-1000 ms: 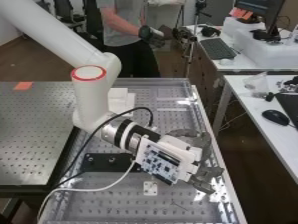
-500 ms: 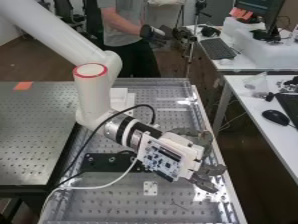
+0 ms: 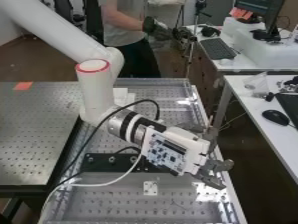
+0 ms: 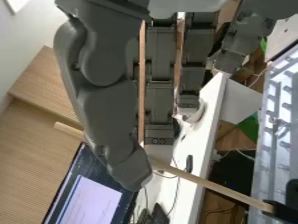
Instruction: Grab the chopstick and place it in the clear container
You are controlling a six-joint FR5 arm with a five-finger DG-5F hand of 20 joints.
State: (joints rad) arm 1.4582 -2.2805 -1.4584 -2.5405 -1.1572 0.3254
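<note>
In the high view the hand is over the right edge of the perforated bench, fingers pointing toward the lower right. The wrist view shows the hand with its thumb pressed across a thin wooden chopstick, pinching it against the fingers. The chopstick lies slantwise across the fingers; its middle is hidden behind the thumb, and both ends stick out. A clear, see-through container stands on the white side table in the high view, apart from the hand.
The white side table holds a black mouse. A black bracket and a small white plate are on the perforated bench. Cables loop beside the arm. A monitor appears in the wrist view.
Step by step, the arm and hand have shifted a little toward the right in the high view, carrying the fingers farther over the bench's right edge.
</note>
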